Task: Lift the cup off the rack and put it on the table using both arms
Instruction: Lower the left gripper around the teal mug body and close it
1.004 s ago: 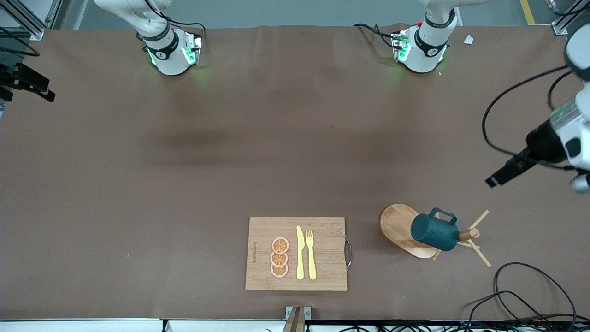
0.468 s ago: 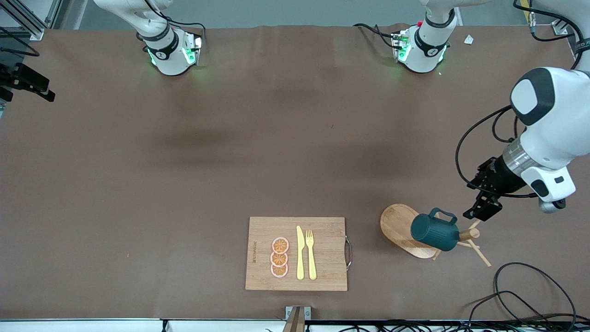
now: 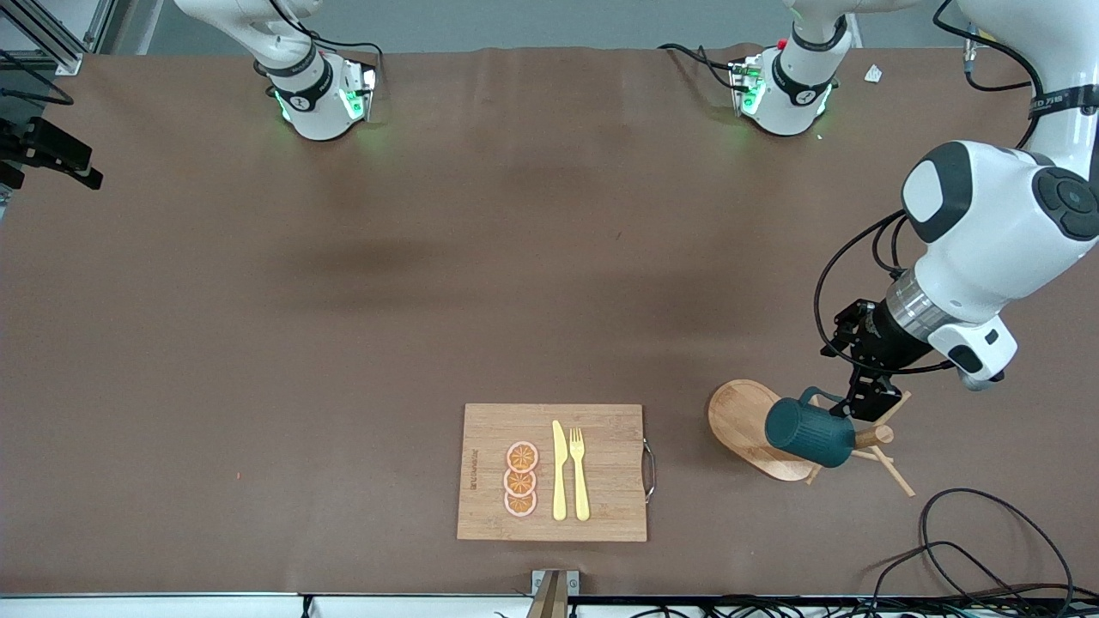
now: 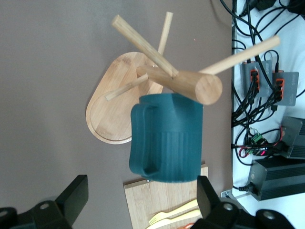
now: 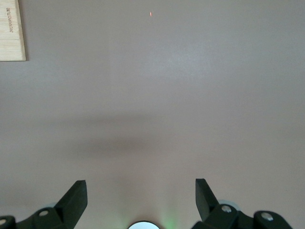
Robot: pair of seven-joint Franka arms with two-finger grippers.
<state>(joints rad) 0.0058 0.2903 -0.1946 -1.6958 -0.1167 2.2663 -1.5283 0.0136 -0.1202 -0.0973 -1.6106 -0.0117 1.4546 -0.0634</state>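
Cup (image 3: 810,431) hanging on rack (image 3: 755,427), tilted, handle threaded on a peg; teal body just under the thick post end in left wrist view (image 4: 167,138); rack base oval, flat on table (image 3: 343,343), toward left arm's end, near the front camera edge; thin pegs splayed out from the post top.

Left gripper (image 3: 865,396) over the rack, just above the cup handle; fingers (image 4: 71,198) spread wide, one on each side of the cup in left wrist view, not touching it; nothing pinched.

Right gripper (image 5: 141,198) at the left edge of the front view, high over bare table; fingers spread, nothing between them; right arm waiting; corner of cutting board (image 5: 12,29) at edge of its view.

Cutting board (image 3: 554,472) beside the rack, toward right arm's end, well apart from it; on it three orange slices (image 3: 520,479), yellow knife (image 3: 559,470), yellow fork (image 3: 579,472), side by side.
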